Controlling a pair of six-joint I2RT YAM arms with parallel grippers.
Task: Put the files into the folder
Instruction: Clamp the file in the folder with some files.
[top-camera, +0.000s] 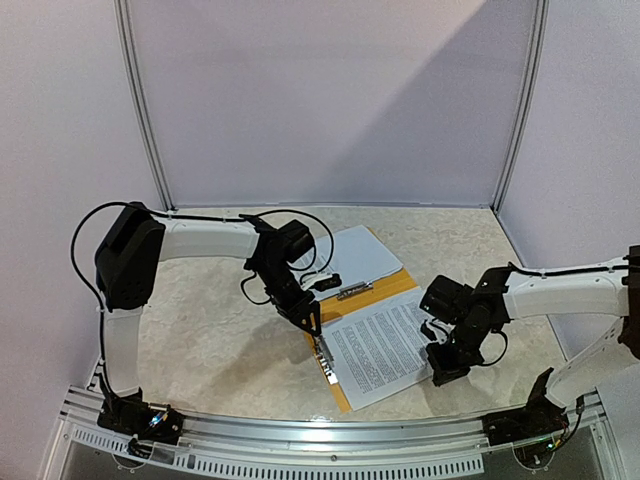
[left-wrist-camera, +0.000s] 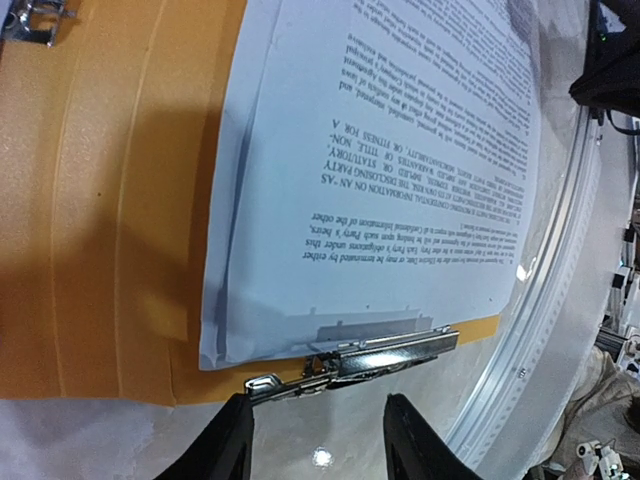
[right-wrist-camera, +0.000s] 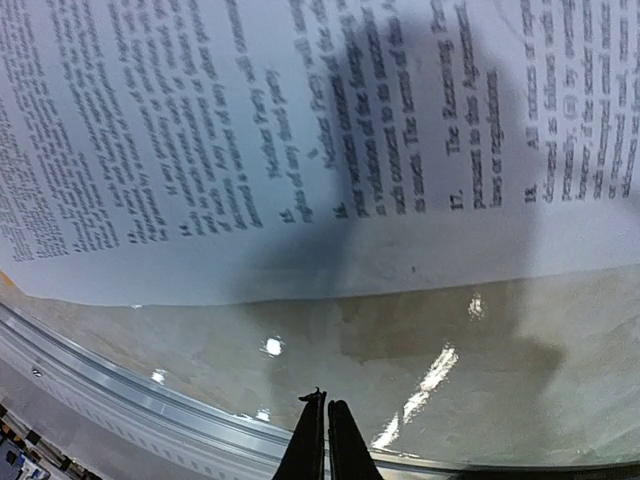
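You are seeing the folder (top-camera: 398, 285) lying open on the middle of the bench (top-camera: 220, 340). The files (top-camera: 375, 350) are resting on its near half, their left edge tucked under a metal clip (left-wrist-camera: 370, 348). A white sheet (top-camera: 360, 252) is covering the far half, and a second clip (top-camera: 355, 290) is sitting on the fold between them. Your left arm is reaching in from the left with its wrist bent down. The left tool (left-wrist-camera: 320, 445) is hovering just beside the near clip, fingers partly apart with nothing between them. Your right arm is coming in from the right, and the right tool (right-wrist-camera: 326, 435) is hanging over bare bench just off the files' right edge, pinched closed on nothing.
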